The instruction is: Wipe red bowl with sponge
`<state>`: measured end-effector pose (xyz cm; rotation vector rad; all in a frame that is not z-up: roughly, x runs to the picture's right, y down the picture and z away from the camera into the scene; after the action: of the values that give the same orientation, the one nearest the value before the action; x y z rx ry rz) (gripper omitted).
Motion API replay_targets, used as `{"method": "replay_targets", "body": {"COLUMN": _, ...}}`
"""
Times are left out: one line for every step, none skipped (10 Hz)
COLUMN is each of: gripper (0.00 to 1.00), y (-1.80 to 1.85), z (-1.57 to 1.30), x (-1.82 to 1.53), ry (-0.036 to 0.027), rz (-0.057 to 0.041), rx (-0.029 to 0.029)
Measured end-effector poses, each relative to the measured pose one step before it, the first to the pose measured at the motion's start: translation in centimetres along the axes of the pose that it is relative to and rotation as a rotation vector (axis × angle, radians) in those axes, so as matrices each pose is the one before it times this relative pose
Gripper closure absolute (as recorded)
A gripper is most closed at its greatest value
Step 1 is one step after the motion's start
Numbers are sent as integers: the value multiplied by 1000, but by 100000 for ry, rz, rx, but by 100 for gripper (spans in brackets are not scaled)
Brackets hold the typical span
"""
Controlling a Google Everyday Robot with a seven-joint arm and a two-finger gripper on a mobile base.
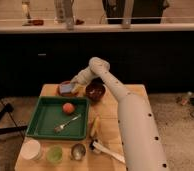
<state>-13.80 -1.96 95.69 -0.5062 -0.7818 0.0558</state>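
Pressing sponge [66, 89] into red bowl [63, 85], gripper [76, 86] clamped shut on it

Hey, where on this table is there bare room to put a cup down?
Inside the green tray, the left part is bare, away from the orange ball and fork. Some bare wood lies between the tray and the arm. The front edge is crowded with cups, and the far edge holds the red bowl and dark bowl, where the end effector presses the sponge.

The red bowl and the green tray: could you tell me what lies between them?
Only bare tabletop separates red bowl from green tray in the camera view; the gripper holds the sponge over the bowl.
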Motion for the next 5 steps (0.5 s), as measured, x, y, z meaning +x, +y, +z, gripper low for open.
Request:
{"method": "replay_targets", "body": {"gripper": 83, "y": -89, "z": 189, "x": 153, "ry": 480, "rz": 524, "rx": 85}}
{"method": "replay_targets", "body": {"gripper": 83, "y": -152, "z": 285, "x": 165, "ry": 528, "rz": 643, "rx": -18}}
{"method": "replay_targets", "body": {"gripper": 83, "y": -104, "z": 136, "x": 205, "ry": 441, "rz": 538, "rx": -117}}
{"method": "replay_targets", "body": {"gripper": 83, "y": -78, "z": 180, "x": 169, "ry": 130, "rz": 547, "rx": -291}}
{"method": "replay_targets", "body": {"gripper": 83, "y": -24, "z": 323, "x": 214, "ry": 123, "rz": 641, "rx": -761}}
